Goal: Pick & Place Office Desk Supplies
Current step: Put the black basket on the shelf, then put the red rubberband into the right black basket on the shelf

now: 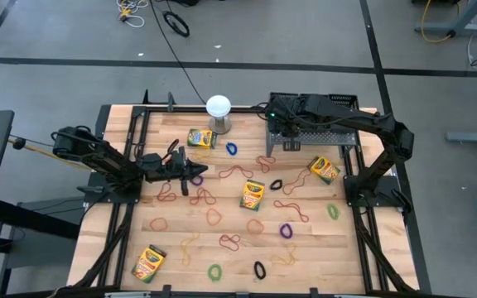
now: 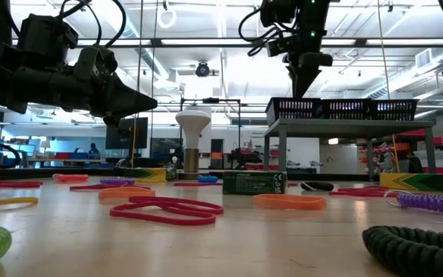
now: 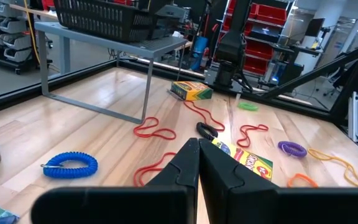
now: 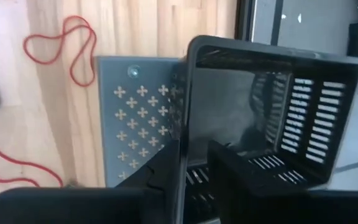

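The bench (image 1: 321, 240) is littered with supplies, so most of the sorting looks undone. The three mesh bins (image 2: 348, 108) sit on the grey riser (image 1: 325, 139) at the far right; the one seen from the right wrist looks empty. Four crayon boxes (image 1: 252, 195) and many rubber bands (image 2: 164, 208) lie loose. The right gripper (image 4: 191, 165) hangs over the bins, fingers slightly spread astride a bin wall. The left gripper (image 3: 197, 163) hovers mid-bench, fingers pressed together, holding nothing
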You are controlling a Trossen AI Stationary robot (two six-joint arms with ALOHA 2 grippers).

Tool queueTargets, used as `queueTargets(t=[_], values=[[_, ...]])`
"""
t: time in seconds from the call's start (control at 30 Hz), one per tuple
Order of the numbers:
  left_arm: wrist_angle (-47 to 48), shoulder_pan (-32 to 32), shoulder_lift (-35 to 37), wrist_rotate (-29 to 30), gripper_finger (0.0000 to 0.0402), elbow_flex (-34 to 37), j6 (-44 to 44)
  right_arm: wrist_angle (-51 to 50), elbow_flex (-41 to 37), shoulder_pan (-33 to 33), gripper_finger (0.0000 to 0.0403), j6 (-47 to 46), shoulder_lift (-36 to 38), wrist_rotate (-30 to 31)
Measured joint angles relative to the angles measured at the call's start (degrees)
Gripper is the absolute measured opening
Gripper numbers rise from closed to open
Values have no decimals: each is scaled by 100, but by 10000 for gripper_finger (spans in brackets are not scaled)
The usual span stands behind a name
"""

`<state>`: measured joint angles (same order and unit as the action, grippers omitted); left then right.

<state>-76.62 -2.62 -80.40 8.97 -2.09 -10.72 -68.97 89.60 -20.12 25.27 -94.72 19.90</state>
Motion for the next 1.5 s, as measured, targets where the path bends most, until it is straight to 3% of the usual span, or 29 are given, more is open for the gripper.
queueTargets(t=[0.63, 0.77, 0.9, 0.97, 1.27, 1.5], values=[[-14, 1, 0, 0, 13, -53, -13, -183, 0, 393, 105, -317, 336, 511], [19, 1, 0, -30, 13, -154, 15, -183, 0, 587, 87, -1018, 673, 29], [14, 1, 0, -156, 13, -194, 87, 50, -99, 822, 32, -1764, 901, -491], [22, 1, 2, -212, 13, -195, 167, 454, -434, 1012, 9, -1861, 1043, -521], [80, 1, 0, -597, 13, -195, 278, 3375, -2733, 1936, 4, -3154, 1502, -711], [268, 1, 0, -693, 13, -195, 497, 4901, -3974, 2728, 10, -4267, 1488, -653]])
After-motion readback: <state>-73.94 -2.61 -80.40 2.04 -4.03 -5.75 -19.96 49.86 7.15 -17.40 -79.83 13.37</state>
